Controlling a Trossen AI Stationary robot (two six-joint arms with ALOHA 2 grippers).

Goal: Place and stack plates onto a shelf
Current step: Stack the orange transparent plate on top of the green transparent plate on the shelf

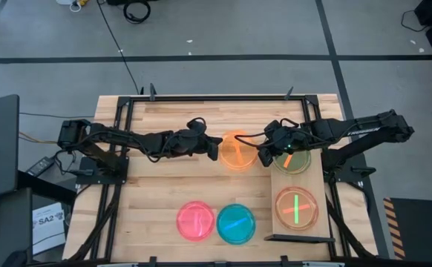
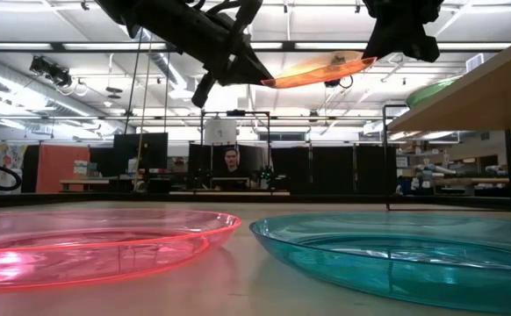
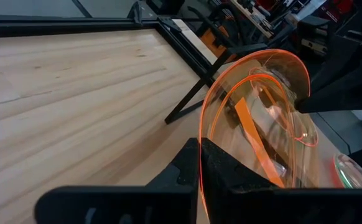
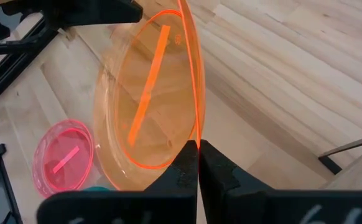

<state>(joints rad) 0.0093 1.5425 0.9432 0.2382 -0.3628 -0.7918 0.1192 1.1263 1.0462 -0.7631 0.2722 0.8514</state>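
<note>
Both arms held one orange plate (image 1: 236,150) up in the air, over the far middle of the table (image 1: 164,193). The left gripper (image 1: 214,145) was pinched tight on the plate's left rim. The right gripper (image 1: 264,153) was pinched tight on its right rim.

The shelf (image 1: 316,182) stood at the right side of the table. A green plate (image 1: 293,161) lay on its far end. An orange plate with a green stripe (image 1: 296,207) lay on its near end.

A pink plate (image 1: 195,221) and a teal plate (image 1: 236,223) lay side by side on the near part of the table.

A paper (image 1: 47,221) on the floor to the left read "SA2".
</note>
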